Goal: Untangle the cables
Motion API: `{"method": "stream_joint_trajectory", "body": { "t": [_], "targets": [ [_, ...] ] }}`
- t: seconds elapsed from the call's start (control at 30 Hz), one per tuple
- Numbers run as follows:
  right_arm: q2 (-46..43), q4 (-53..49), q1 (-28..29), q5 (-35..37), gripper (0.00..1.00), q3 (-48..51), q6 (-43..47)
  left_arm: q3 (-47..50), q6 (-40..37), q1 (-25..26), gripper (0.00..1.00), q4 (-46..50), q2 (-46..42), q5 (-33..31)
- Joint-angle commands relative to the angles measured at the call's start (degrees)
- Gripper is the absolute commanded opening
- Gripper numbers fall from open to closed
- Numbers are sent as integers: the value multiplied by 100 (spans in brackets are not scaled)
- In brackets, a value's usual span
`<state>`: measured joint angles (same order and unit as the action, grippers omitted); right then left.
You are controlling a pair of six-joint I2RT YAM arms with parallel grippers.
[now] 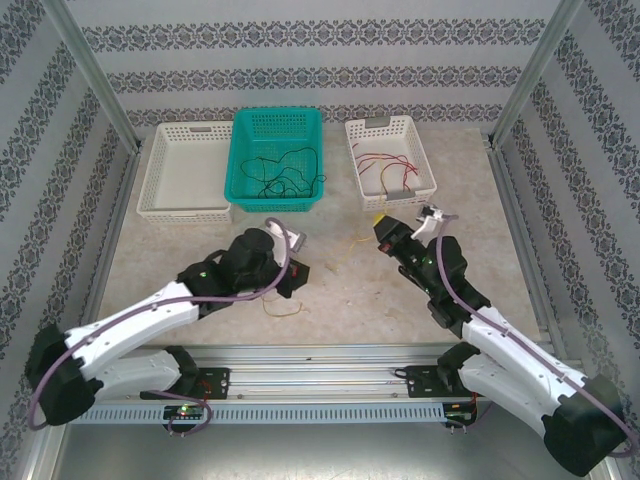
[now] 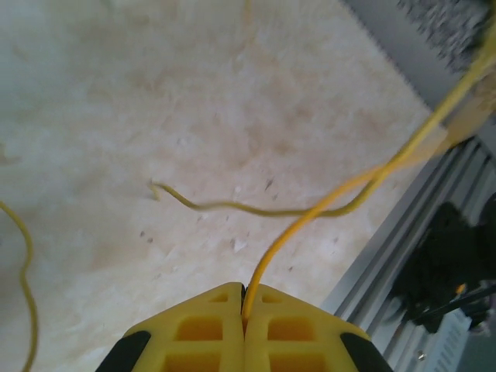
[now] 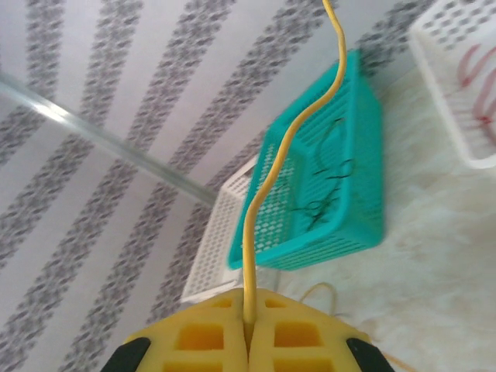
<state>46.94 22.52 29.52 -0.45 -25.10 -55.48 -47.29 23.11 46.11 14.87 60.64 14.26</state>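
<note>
Teal basket (image 1: pixel 239 150) holds dark cables (image 1: pixel 285 176), right-hand white basket (image 1: pixel 400 201) red cables (image 1: pixel 386 165); left gripper (image 2: pixel 244 294) and right gripper (image 3: pixel 249 301) clench yellow cable (image 2: pixel 325 206).

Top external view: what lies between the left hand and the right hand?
A thin yellow cable over otherwise bare table, in the top external view.

Robot lab test cell.
Walled with patterned backdrop panels (image 1: pixel 300 80) on aluminium posts (image 1: pixel 95 75); fitted with a slotted mounting rail (image 1: pixel 320 365) along the table (image 1: pixel 340 290) edge.
</note>
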Motion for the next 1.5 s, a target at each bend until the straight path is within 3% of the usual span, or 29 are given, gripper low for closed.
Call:
{"method": "stream_joint_trajectory", "body": {
  "t": [0.0,0.23,0.63,0.97,1.2,1.47],
  "targets": [
    [-71,-269,-227,371,0,321,-85,-543,-325,-52,0,638,-511,-248],
    [-75,-424,-545,535,0,834,21,-1538,-877,-245,0,1447,-869,-618],
    [-198,-459,-755,252,0,1006,242,-3392,-2191,-1189,0,1767,-561,-2320],
    [-155,-468,-733,-15,0,890,322,-5957,-3713,-1469,0,1108,807,-3371],
    [-45,-477,-668,-180,0,723,383,-6114,-4965,-1699,0,-365,1370,-4082],
    [17,-495,-586,-358,0,576,450,-5952,-4592,-2819,0,-1249,2046,-4036]
  ]
}}
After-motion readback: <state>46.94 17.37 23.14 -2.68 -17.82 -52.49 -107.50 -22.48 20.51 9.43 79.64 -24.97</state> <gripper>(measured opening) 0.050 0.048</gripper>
